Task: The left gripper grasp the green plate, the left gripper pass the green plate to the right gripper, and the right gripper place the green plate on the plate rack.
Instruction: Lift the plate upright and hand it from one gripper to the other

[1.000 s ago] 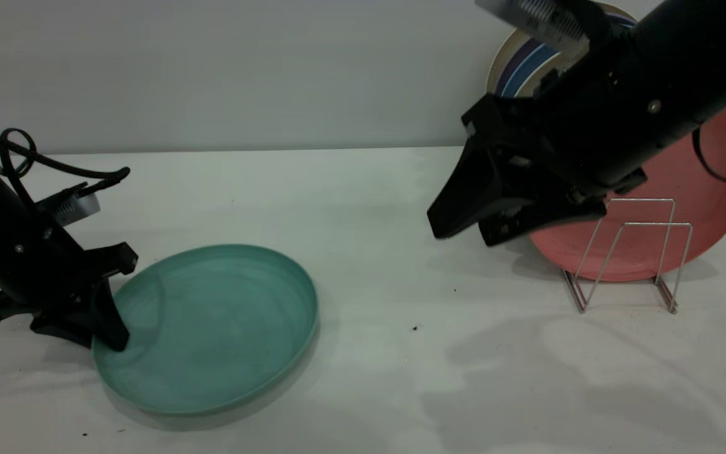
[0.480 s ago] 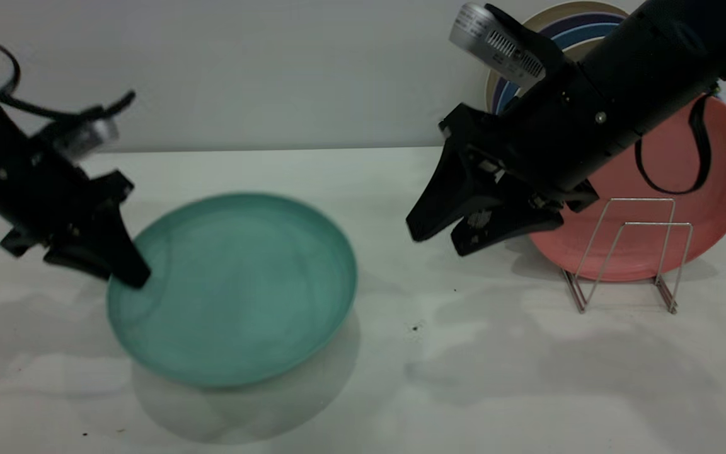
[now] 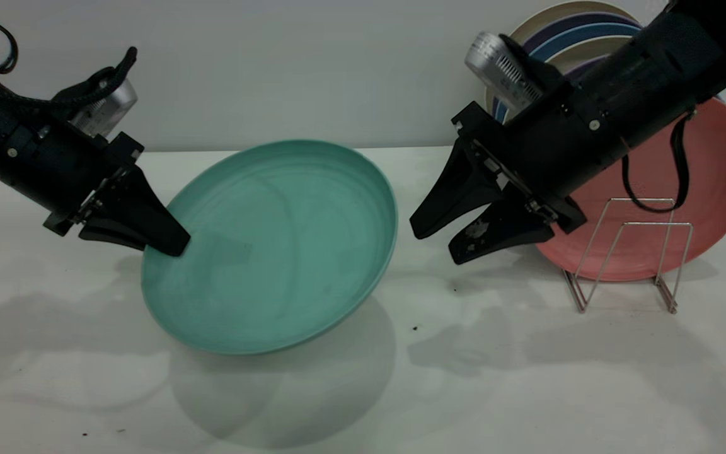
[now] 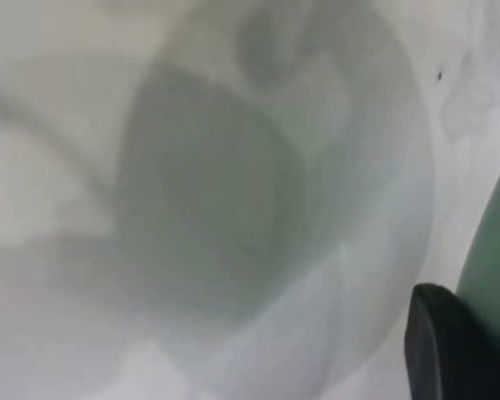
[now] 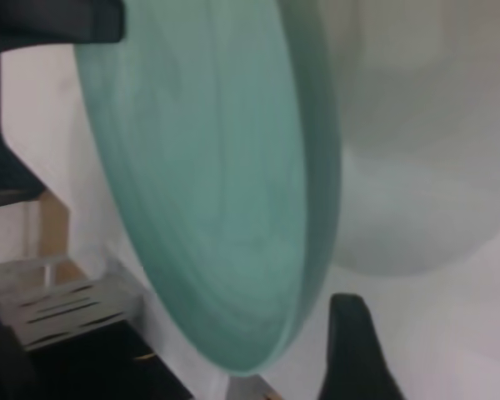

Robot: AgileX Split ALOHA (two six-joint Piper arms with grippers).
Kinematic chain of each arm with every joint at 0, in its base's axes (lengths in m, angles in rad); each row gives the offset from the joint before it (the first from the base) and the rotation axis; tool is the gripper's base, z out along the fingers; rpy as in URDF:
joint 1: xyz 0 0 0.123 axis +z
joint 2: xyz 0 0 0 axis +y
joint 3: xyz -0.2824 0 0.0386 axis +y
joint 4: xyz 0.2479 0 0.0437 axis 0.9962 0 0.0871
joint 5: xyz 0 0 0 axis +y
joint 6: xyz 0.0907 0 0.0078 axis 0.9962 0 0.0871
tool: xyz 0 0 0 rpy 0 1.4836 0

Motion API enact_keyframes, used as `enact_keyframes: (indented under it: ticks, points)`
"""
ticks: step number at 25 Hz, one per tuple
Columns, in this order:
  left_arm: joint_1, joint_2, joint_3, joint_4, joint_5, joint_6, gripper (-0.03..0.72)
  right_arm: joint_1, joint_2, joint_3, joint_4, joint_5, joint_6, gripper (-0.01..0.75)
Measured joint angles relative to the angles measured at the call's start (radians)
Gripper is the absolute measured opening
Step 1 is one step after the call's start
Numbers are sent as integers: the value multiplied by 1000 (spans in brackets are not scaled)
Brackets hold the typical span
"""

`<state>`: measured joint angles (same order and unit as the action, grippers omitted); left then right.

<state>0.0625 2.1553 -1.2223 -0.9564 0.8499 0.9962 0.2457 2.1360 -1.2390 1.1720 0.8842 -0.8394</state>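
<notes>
Handover gap: green plate (image 3: 275, 246) held aloft, tilted, free rim just beside right gripper (image 3: 442, 243).
Left gripper (image 3: 167, 243) pinching plate's L rim above table (image 3: 527, 391); R fingers spread, aimed at near edge.

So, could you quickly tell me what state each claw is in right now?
Left claw: closed on the rim of the green plate, holding it tilted above the table.
Right claw: open, holding nothing, just beside the plate's far edge.
</notes>
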Motion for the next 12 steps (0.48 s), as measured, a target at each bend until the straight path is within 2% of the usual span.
enact_keyframes:
  ticks: [12]
  points:
    - [-33,0,0,9,-6,7,20,-7,3,0,65,50,-62,497]
